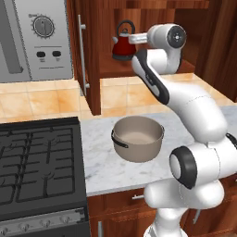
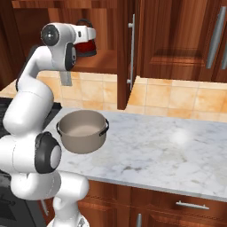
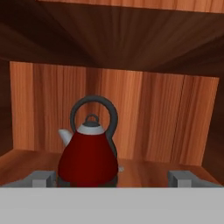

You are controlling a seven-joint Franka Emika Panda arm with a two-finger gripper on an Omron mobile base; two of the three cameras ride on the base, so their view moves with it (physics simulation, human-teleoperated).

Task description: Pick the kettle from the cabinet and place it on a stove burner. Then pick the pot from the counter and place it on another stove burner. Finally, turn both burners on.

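Note:
The dark-red kettle (image 3: 89, 153) stands upright on the shelf of the open cabinet (image 3: 175, 118), with its black arched handle and grey lid showing. My gripper (image 3: 113, 178) is open and level with the kettle's upper part, just short of it. The kettle sits left of centre between the fingertips (image 3: 43, 178), close to the left one. From the base, the kettle (image 1: 122, 45) shows in the cabinet (image 1: 106, 69) with my hand reaching in from the right. The taupe-grey pot (image 1: 138, 138) rests lidless on the marble counter (image 1: 99, 166). The black burners (image 1: 37, 159) lie left of the pot.
The cabinet door (image 1: 84, 55) stands swung open to the kettle's left, with its steel bar handle facing out. A grey microwave (image 1: 37, 37) hangs above the cooktop. The knob strip (image 1: 41, 224) runs along the stove's front. More closed cabinets (image 2: 186, 40) hang to the right.

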